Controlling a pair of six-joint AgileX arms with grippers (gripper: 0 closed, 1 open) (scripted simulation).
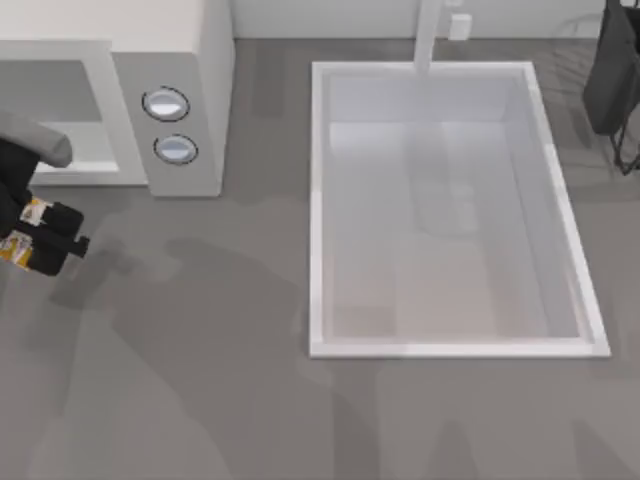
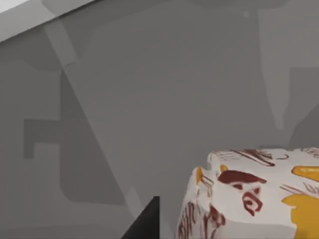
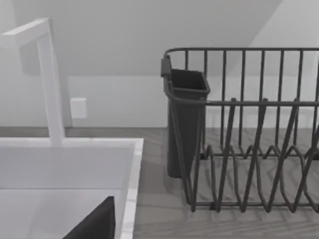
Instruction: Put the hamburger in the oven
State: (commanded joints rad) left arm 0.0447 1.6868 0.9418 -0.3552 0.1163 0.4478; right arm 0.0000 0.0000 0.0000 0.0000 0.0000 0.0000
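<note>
The hamburger (image 1: pixel 18 248), in a white wrapper with orange and dark red marks, is held at the far left of the top view. My left gripper (image 1: pixel 40 238) is shut on it, just in front of the oven (image 1: pixel 190 60). The oven's wide cavity (image 1: pixel 55 110) stands open, with two round knobs (image 1: pixel 166 104) on its right panel. In the left wrist view the hamburger (image 2: pixel 259 194) hangs above the grey counter beside one dark finger (image 2: pixel 145 223). My right arm (image 1: pixel 610 70) is out of the top view; in its wrist view one of its dark fingers (image 3: pixel 94 224) shows over the sink's edge.
A large white sink basin (image 1: pixel 318 200) with a faucet (image 1: pixel 428 35) fills the middle and right of the counter. A dark wire dish rack (image 3: pixel 249 149) with a cutlery holder (image 3: pixel 185 119) stands at the back right. Bare grey counter (image 1: pixel 200 380) lies in front.
</note>
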